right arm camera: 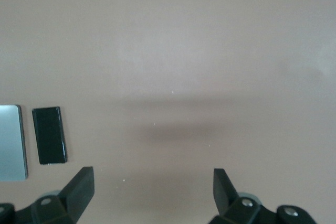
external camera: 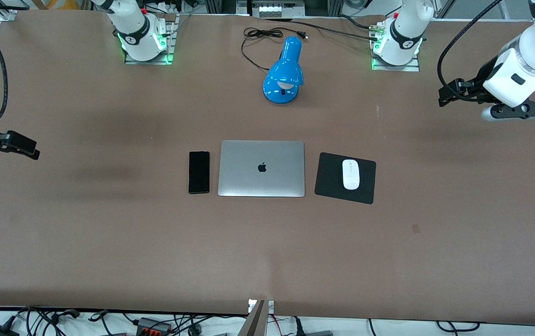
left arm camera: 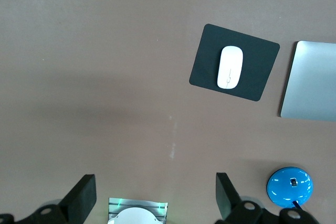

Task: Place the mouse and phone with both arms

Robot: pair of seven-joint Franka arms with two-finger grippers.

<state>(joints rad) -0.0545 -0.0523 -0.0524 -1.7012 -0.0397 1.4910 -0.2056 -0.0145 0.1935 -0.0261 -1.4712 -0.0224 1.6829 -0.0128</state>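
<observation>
The white mouse (external camera: 350, 174) lies on a black mouse pad (external camera: 330, 179) beside the closed silver laptop (external camera: 261, 168), toward the left arm's end. The black phone (external camera: 199, 171) lies flat on the table beside the laptop, toward the right arm's end. My left gripper (external camera: 445, 93) is open and empty, up over bare table at the left arm's end. Its wrist view shows the mouse (left arm camera: 230, 67) on the pad (left arm camera: 254, 85), well away from the gripper (left arm camera: 155, 198). My right gripper (external camera: 27, 147) is open and empty over bare table at the right arm's end. Its wrist view shows the phone (right arm camera: 49, 135), away from the gripper (right arm camera: 152, 190).
A blue desk lamp (external camera: 283, 72) with a black cord stands between the two arm bases, farther from the front camera than the laptop. It also shows in the left wrist view (left arm camera: 290, 186), as does the laptop's edge (left arm camera: 310, 82). The brown table (external camera: 108, 233) is wide.
</observation>
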